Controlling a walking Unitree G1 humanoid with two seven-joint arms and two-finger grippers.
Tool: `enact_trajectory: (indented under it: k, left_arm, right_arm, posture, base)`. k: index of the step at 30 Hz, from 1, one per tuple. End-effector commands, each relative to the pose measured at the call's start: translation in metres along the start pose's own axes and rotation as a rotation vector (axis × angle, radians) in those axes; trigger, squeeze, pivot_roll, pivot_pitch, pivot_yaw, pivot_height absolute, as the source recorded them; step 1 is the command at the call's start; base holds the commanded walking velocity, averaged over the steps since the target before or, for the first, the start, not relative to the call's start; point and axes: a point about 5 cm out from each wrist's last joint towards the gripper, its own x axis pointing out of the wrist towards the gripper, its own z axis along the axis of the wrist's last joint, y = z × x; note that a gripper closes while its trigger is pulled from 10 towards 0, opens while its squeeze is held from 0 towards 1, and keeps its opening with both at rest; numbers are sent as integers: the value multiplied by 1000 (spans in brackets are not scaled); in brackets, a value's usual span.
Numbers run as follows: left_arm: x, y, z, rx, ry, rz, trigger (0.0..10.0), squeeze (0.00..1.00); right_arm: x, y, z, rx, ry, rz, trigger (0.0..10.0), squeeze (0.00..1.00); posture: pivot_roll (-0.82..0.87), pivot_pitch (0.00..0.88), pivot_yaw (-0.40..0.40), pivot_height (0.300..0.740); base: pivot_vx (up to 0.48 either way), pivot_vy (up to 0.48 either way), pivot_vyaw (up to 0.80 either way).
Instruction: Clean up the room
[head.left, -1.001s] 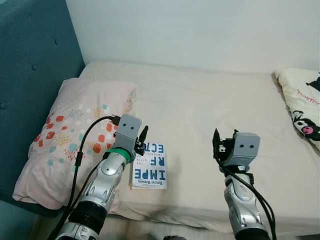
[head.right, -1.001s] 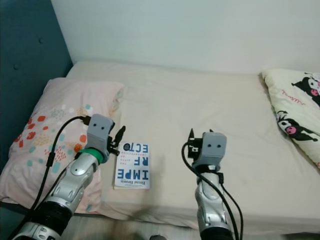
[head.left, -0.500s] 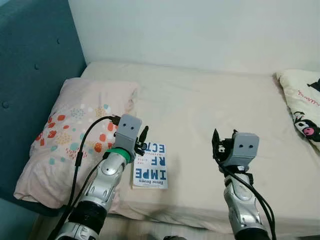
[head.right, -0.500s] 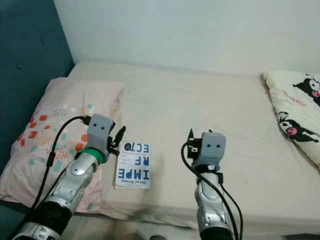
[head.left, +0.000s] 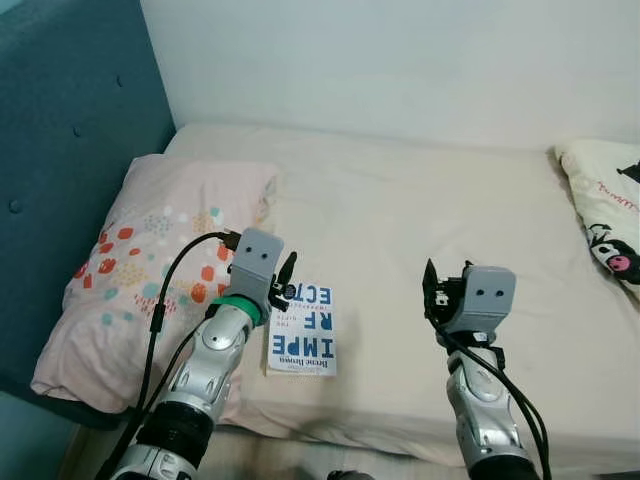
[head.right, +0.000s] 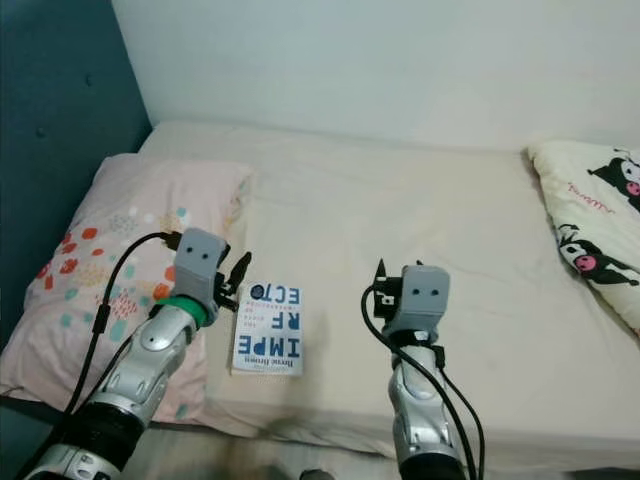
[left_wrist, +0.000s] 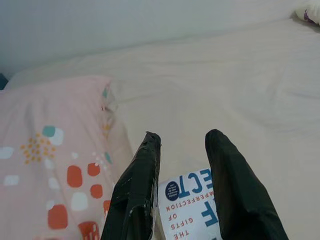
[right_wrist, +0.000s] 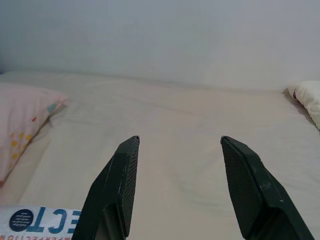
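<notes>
Two grippers hover over the bed (head.left: 420, 220). Our left gripper (head.left: 285, 283), fingers slightly parted and holding nothing, hangs at the book's (head.left: 302, 330) upper left corner, beside the pink pillow (head.left: 140, 260). The book lies flat near the bed's front edge. Our right gripper (right_wrist: 180, 187), fingers spread, hovers above bare sheet, well apart from it.
</notes>
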Motion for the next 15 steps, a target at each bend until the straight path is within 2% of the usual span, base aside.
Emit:
enact_trajectory:
  k: [1,15]
  left_arm:
    - [-3,0,-7,5,26,-6,10000,0]
    - [-3,1,-6,10,23,-8,10000,0]
  right_arm:
    - [-2,-1,-4,1,11,-7,10000,0]
    - [-2,0,-5,2,13,-8,10000,0]
  posture:
    - [-89,0,40,740]
    - [-88,0,47,740]
  base:
    - [-446,0,0]
    - [-459,0,0]
